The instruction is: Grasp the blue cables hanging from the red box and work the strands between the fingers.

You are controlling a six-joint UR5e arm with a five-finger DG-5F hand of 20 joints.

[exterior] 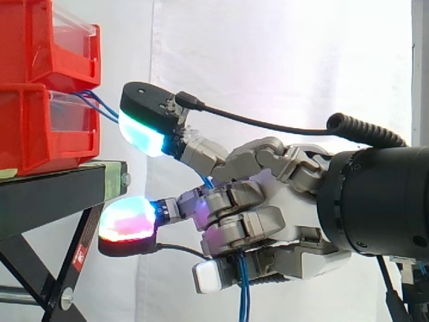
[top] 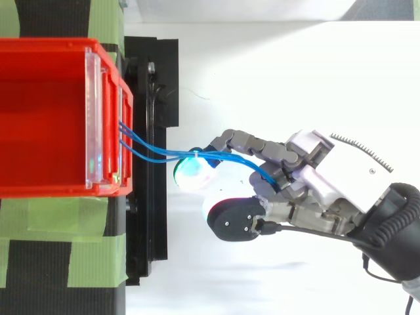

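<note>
The red bins (exterior: 40,87) sit stacked on the black stand (exterior: 53,194) in front of the white curtain (exterior: 268,67). In the top view, strips of green tape (top: 65,249) cross the stand beside the bin.

The hand (exterior: 295,201) reaches in from the right and stops close to the bins without touching them. Its fingers are partly curled, and the blue cables (top: 157,152) are threaded through them. The strands leave the front of the lower bin and arc across the gap. They pass a long finger near its cyan-glowing pad and then run into the hand near the palm. In the side view they come out under the curled lower fingers and hang loose below.

One fingertip (exterior: 142,131), glowing cyan and green, lies just beside the bin front where the cables emerge. A second pad (exterior: 127,225), glowing red and magenta, points towards the stand below it.

By this reading the grasp is made: the cables are caught and held between the fingers. What looks left is the working of the strands, rolling or sliding them from finger to finger. How firmly each strand is pinched cannot be told.
</note>
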